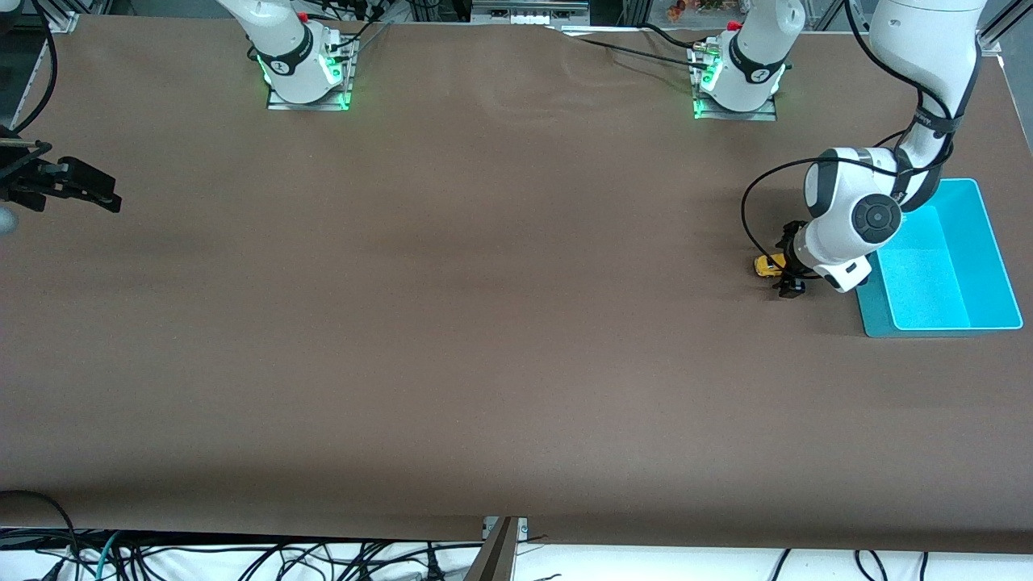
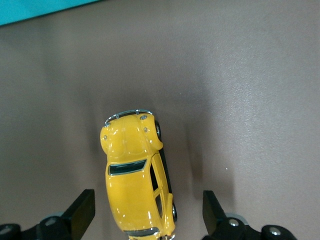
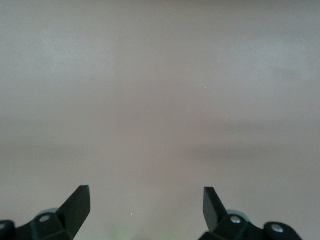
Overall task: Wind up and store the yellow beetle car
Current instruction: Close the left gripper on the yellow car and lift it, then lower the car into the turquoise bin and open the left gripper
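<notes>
The yellow beetle car [image 1: 768, 265] stands on its wheels on the brown table, beside the turquoise bin [image 1: 989, 242] on the side toward the right arm's end. My left gripper [image 1: 788, 269] is low over the car, open, one finger on each side of it. In the left wrist view the car [image 2: 136, 175] lies between the open fingers [image 2: 82, 212], closer to one finger, with a gap on both sides; my left gripper [image 2: 148, 205] touches nothing. My right gripper [image 1: 97, 194] waits open and empty at the right arm's end of the table and also shows in the right wrist view [image 3: 146, 200].
The turquoise bin holds nothing and a strip of it shows in the left wrist view [image 2: 30, 10]. The left arm's elbow hangs over the bin's rim. The brown table [image 1: 484, 323] is bare in the middle. Cables lie along the table's edge nearest the front camera.
</notes>
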Motion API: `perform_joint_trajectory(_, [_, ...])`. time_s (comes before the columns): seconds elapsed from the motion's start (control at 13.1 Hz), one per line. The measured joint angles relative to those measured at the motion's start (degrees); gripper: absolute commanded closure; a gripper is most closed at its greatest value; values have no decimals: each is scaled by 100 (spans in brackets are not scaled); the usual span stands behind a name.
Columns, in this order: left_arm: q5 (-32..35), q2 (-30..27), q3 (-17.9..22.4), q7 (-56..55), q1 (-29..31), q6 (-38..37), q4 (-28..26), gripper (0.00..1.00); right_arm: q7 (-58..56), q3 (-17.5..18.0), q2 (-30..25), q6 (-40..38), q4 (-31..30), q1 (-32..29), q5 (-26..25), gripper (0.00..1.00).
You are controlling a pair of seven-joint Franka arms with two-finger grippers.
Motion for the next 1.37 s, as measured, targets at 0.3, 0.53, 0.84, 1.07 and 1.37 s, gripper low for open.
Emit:
perform_joint_trajectory(0.3, [0,3,26,-11,11,18,4,87,0,0,0,0,-2,4,0,0])
perform_joint_trajectory(0.53, [0,1,43,-15,31,20,7,100,0,0,0,0,-2,8,0,0])
perform_joint_trajectory(0.84, [0,-257,289,-34,38,-601,268,100,0,-1,0,0,-3,8,0,0])
perform_joint_trajectory(1.07, [0,-756,465,-27,106,-2065,915,100,0,-1,1,0,-5,8,0,0])
perform_joint_trajectory(1.37, [10,-1008,471,588,579,-3707,1912,99,0,-1,1,0,-6,8,0,0])
